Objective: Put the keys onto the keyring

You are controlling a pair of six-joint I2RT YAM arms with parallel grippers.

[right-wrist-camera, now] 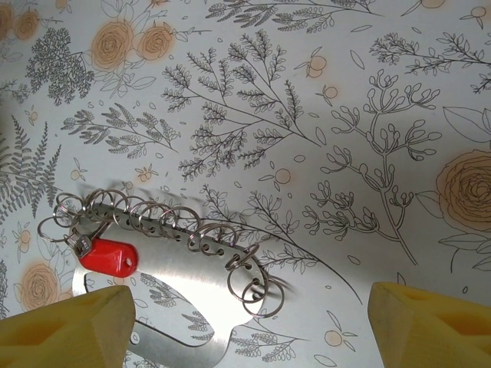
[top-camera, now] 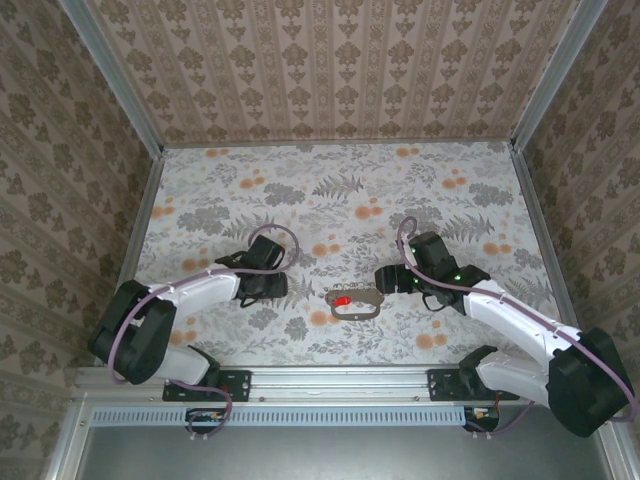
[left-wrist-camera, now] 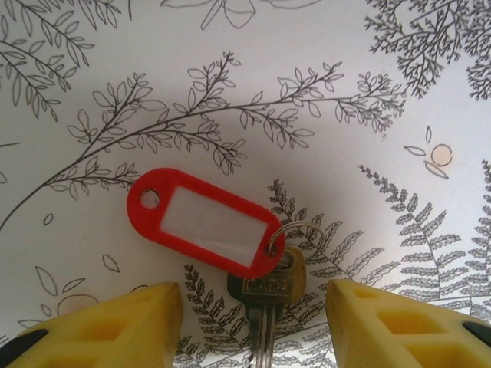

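Presently, the brass key on its red plastic tag (left-wrist-camera: 268, 287) is framed lower centre, ungripped, by the parted fingers of the left gripper (left-wrist-camera: 253, 307), so a pinch is called for, while the right gripper (right-wrist-camera: 249, 307) is held spread over the ring-edged grey metal plate (right-wrist-camera: 184, 295).

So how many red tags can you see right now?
2. One red tag, ringed to a brass key, lies just ahead of the left gripper. The other hangs at one end of the keyring. More may be hidden.
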